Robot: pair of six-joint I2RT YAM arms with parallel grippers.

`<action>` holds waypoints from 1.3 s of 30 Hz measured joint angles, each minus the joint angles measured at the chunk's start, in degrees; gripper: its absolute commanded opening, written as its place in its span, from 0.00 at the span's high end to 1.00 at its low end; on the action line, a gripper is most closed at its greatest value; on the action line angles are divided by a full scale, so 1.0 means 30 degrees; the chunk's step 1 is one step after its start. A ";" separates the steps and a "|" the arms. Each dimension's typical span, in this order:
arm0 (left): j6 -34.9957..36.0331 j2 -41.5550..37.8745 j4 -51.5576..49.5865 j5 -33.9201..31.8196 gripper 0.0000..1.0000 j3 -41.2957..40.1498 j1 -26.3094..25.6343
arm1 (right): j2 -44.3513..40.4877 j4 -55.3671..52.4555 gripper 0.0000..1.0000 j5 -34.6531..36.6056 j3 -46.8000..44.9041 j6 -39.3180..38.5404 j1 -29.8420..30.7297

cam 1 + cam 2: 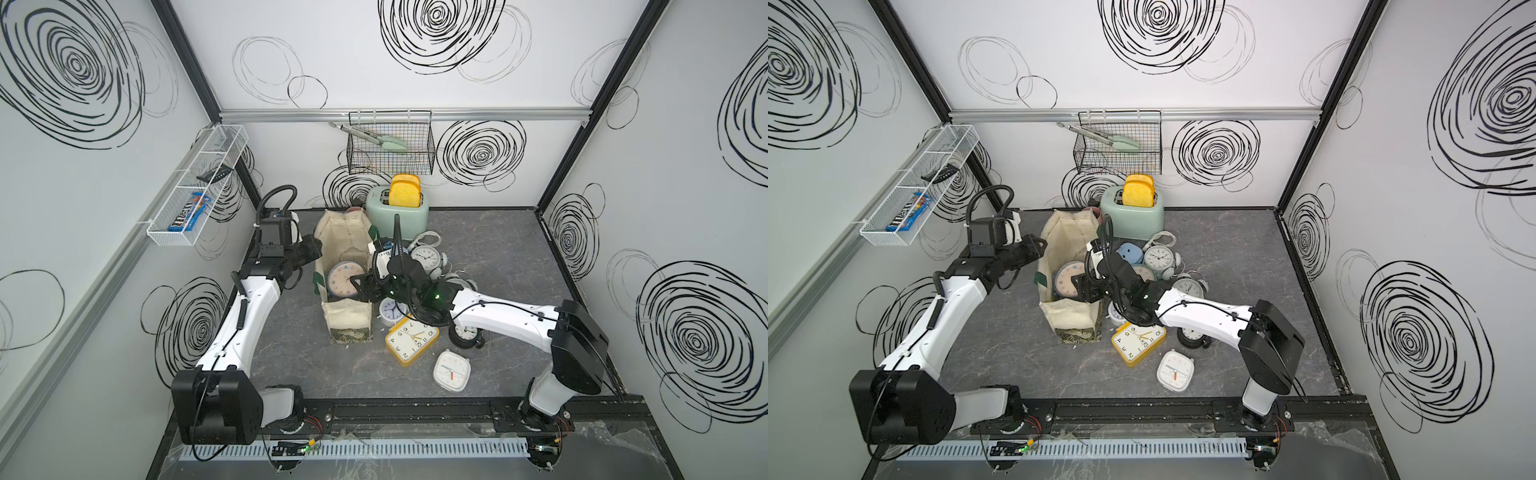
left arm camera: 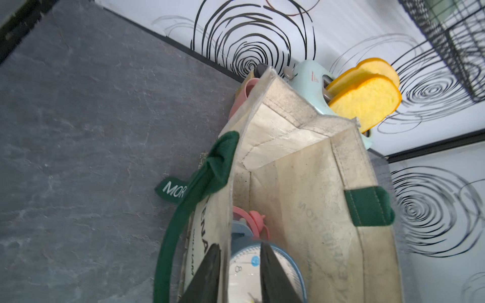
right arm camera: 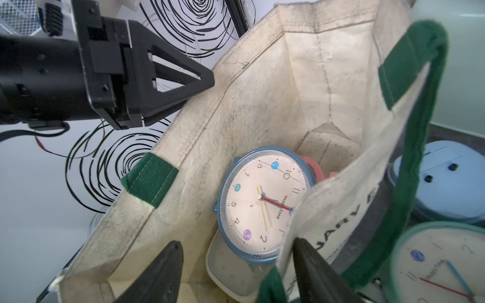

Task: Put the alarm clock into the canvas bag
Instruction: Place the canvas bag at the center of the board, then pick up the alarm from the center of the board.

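The alarm clock (image 3: 262, 204) is seen inside the canvas bag (image 1: 347, 318), which stands open on the tabletop (image 1: 511, 266) with its long axis run from 12 to 6 o'clock. The clock is round, so no long axis of its own is offered. It is propped as a tilted disc with the dial turned up toward the mouth and the nine mark toward 12 o'clock. Its top, at the twelve mark, is judged to lie toward 2 or 3 o'clock.

The fingers of the right gripper (image 3: 237, 242) are spread wide over the opening, nothing is held, and the 3 o'clock wall is close against one of them. The fingers of the left gripper (image 2: 240, 246) are parted a little, astride the 9 o'clock wall, and no squeeze on the cloth is seen.

Trouble is most to be expected on withdrawal. The green handle (image 3: 404, 70) is draped close by the right fingers and could be hooked, so that the bag is dragged over and the clock spilled among the loose clocks (image 1: 411, 336) at 3 o'clock. With the 9 o'clock wall unsupported, the soft mouth may also be folded inward.
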 measured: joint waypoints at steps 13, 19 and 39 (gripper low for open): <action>0.0087 -0.3373 -0.0794 -0.1457 0.04 0.1239 -0.1596 | -0.7176 -0.5588 0.03 0.1348 -0.0262 -0.0831 -0.4080; 0.0685 -0.4437 -0.1858 -0.1355 0.04 0.2747 -0.4772 | -1.1548 -0.8837 0.03 0.1829 -0.3089 -0.0772 -0.9187; 0.2965 -0.8313 0.1661 0.2361 0.04 -0.4007 -1.5103 | -1.1060 -1.2313 0.03 -0.0306 -1.1380 0.1676 -1.5504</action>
